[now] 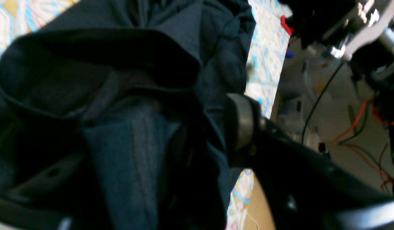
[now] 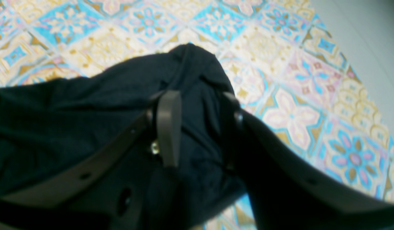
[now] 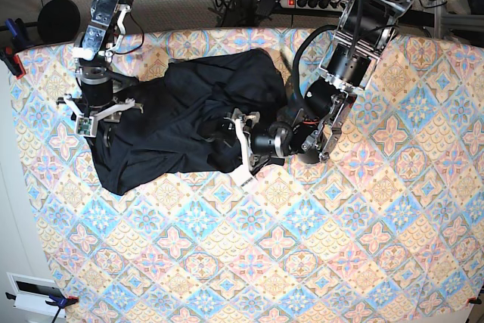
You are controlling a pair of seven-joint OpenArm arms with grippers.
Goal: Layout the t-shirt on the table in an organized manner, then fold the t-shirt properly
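While the t-shirt lies bunched on the table, the right gripper is part open over cloth at the shirt's outer edge; the left gripper, at the shirt's opposite edge, has jaws apart with fabric draped between them

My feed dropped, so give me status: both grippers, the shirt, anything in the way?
Right gripper part open over the t-shirt. Left gripper jaws apart over its rumpled middle. Shirt bunched on the table, not flat. Nothing in the way.
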